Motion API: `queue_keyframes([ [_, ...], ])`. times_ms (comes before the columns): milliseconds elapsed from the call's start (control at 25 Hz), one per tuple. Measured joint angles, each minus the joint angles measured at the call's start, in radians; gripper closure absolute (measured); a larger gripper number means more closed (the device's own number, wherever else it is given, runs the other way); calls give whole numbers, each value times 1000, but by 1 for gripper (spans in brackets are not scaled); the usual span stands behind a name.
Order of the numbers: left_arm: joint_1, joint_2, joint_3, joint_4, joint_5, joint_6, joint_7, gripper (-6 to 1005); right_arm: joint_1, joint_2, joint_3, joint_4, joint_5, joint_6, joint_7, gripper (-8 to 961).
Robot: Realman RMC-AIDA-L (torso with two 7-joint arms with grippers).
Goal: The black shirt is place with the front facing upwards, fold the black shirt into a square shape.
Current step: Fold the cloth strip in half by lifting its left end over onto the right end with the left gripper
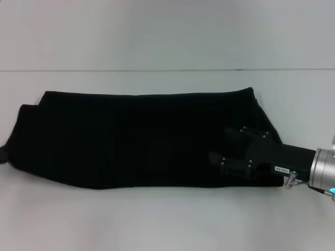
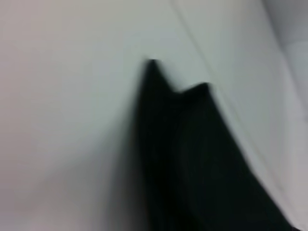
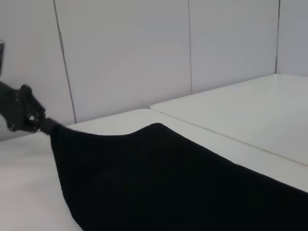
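Observation:
The black shirt (image 1: pixel 141 138) lies on the white table as a long folded band running left to right. Over its right end my right gripper (image 1: pixel 218 144) is open, one finger on each side of a strip of cloth, nothing clamped. My left gripper (image 1: pixel 2 151) shows only as a dark bit at the picture's left edge, beside the shirt's left end. In the right wrist view the left gripper (image 3: pixel 21 113) sits right at the far corner of the shirt (image 3: pixel 159 178). The left wrist view shows two pointed corners of the shirt (image 2: pixel 192 159) on the table.
The white table (image 1: pixel 157 219) extends in front of and behind the shirt. A seam line (image 1: pixel 167 69) runs across the back of the table. Pale wall panels (image 3: pixel 125 57) stand beyond it.

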Motion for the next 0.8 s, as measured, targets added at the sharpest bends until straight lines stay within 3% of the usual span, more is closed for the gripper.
queue_keyframes([
  [200,-77,-2,4,-4,-84,123,16,936,-31,-2,17,0,0,0,3,117],
  [360,-180,-21,9,-7,-132,190,21,936,-68,-3,44,0,0,-5,3,117],
  [480,-276,-53,20,-8,-135,200,26,936,-97,-4,59,2,0,-6,3,117],
  [800,-563,-170,122,-32,-137,110,49,936,-147,-4,88,7,-1,-17,4,117],
])
